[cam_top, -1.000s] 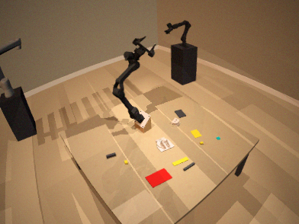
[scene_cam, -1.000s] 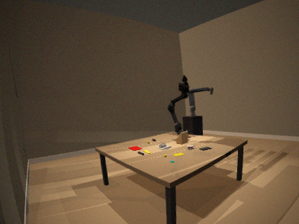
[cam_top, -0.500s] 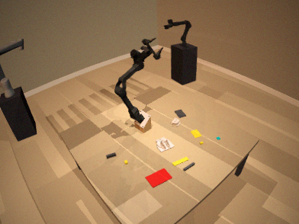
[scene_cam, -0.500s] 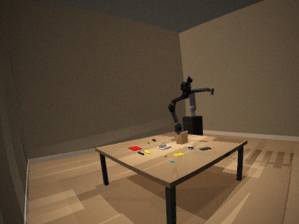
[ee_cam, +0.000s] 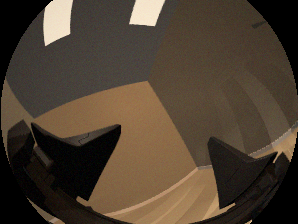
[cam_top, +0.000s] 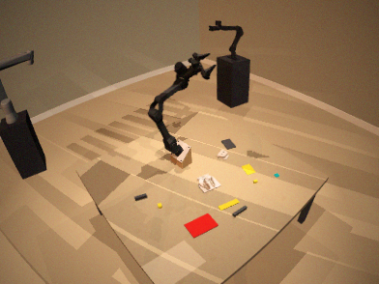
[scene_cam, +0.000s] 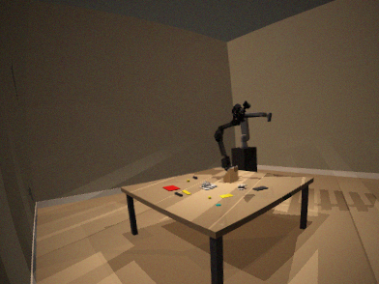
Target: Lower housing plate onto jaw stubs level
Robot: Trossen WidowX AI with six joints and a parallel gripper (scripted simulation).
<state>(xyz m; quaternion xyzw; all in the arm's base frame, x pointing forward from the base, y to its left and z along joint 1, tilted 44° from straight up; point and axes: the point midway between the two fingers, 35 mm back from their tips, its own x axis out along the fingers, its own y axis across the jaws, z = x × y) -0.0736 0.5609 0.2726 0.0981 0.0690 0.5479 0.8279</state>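
Note:
A pale square base (cam_top: 201, 187) with pale upright parts on it, which look like the jaws, sits mid-table; the pale assembly (scene_cam: 208, 185) also shows in the exterior view. A smaller pale piece (cam_top: 222, 155) (scene_cam: 242, 186), perhaps the housing plate, lies apart from it, toward the dark slab. Both are too small to tell pins, stubs or exact seating. My gripper (cam_top: 212, 61) (ee_cam: 167, 136) is wide open and empty, raised high above the table and far from both pale things. The wrist view shows only walls, ceiling and floor beyond the fingers.
A red sheet (cam_top: 201, 225) (scene_cam: 171, 188), yellow bar (cam_top: 228, 204), yellow square (cam_top: 248, 169), dark slab (cam_top: 228, 144) (scene_cam: 260, 188), two dark bars (cam_top: 140, 197) (cam_top: 240, 211) and small yellow and teal bits lie around. The arm stands on a wooden block (cam_top: 184, 162). Other arms stand on black pedestals beyond the table.

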